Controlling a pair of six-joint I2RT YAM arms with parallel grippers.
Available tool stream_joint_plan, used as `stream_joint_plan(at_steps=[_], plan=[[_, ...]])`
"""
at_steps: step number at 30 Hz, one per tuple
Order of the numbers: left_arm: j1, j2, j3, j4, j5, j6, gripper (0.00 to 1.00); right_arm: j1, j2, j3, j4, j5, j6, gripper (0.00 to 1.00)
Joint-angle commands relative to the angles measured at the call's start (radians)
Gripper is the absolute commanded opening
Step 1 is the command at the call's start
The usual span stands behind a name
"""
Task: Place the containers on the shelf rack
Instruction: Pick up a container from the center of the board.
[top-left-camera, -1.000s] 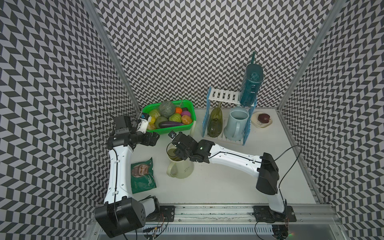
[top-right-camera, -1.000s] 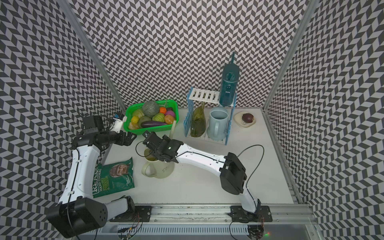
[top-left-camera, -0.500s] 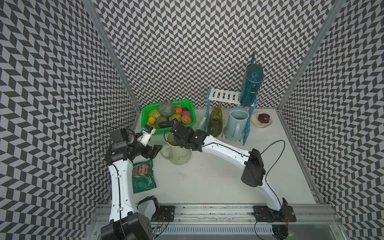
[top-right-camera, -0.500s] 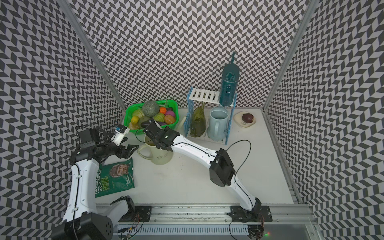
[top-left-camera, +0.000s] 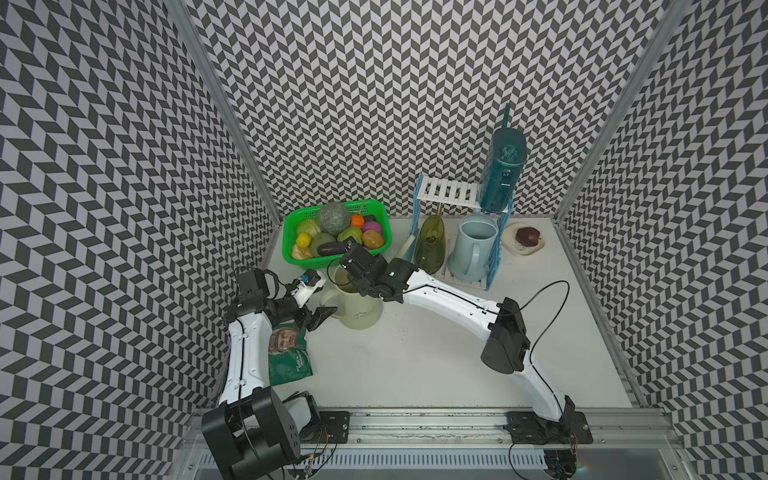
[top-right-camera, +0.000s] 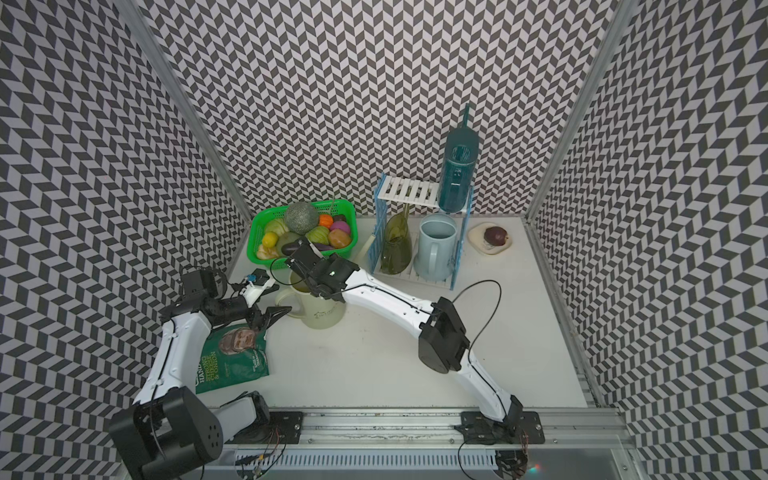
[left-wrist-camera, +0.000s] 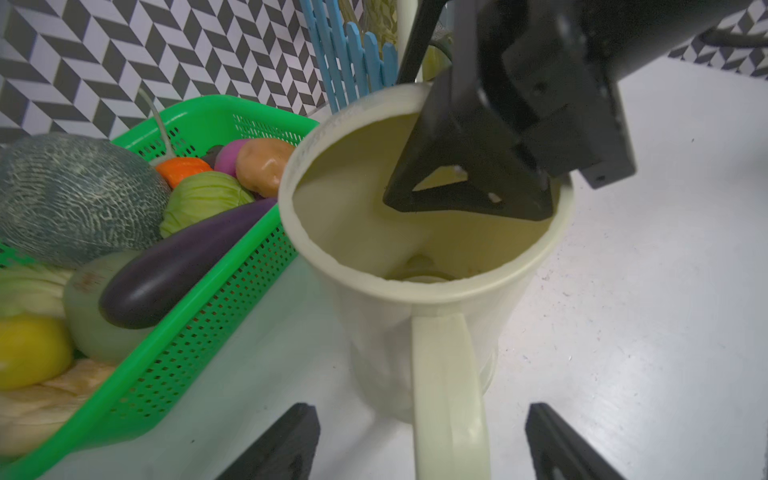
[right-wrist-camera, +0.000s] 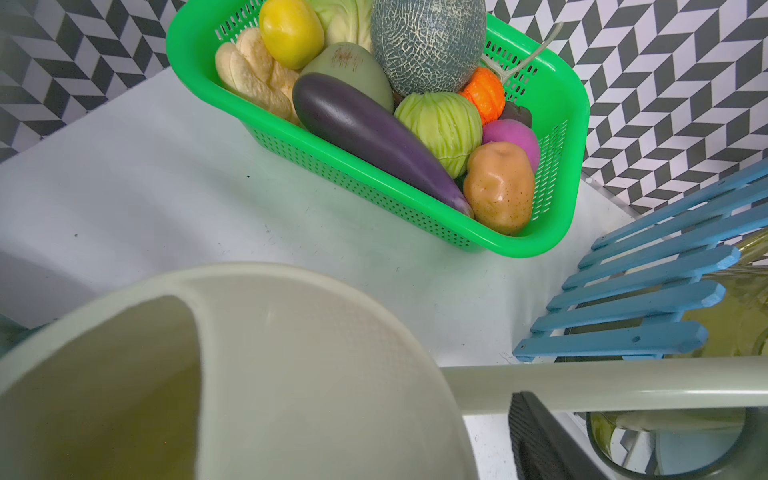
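The cream container (top-left-camera: 361, 311) stands upright on the table, its spout toward the shelf rack (top-left-camera: 449, 193). My right gripper (top-left-camera: 352, 284) straddles its spout-side wall. One finger (left-wrist-camera: 469, 187) is inside. The other finger (right-wrist-camera: 540, 436) is outside beside the spout, where a strip of table shows between it and the can's body; contact at its tip is hidden. My left gripper (left-wrist-camera: 422, 449) is open, with a finger on each side of the handle and touching neither. On the rack's top shelf stands the dark teal container (top-left-camera: 500, 174). The olive container (top-left-camera: 432, 245) and the pale blue container (top-left-camera: 473, 249) stand on the lower tier.
A green basket (top-left-camera: 291, 232) of produce sits just behind the cream can. A green snack bag (top-left-camera: 289, 353) lies under my left arm. A small dish (top-left-camera: 511, 245) holding a dark red fruit stands to the right of the rack. Patterned walls close in three sides.
The cream container has shifted toward the basket together with my right gripper. My left arm has swung down from beside the basket to the can's handle, and its jaws have narrowed.
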Motion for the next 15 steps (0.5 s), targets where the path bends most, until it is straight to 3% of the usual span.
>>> stream_joint_plan(at_steps=[1,6,15], plan=[[-0.022,0.002,-0.041,0.187,0.059,-0.048,0.78,0.007,-0.005,0.031,0.004,-0.033,0.023,0.68],[-0.073,0.002,-0.083,0.334,0.071,-0.139,0.67,0.019,-0.043,0.039,0.021,-0.059,0.021,0.73],[-0.085,-0.016,-0.087,0.366,0.05,-0.189,0.18,0.046,-0.158,0.028,0.066,-0.106,-0.005,0.82]])
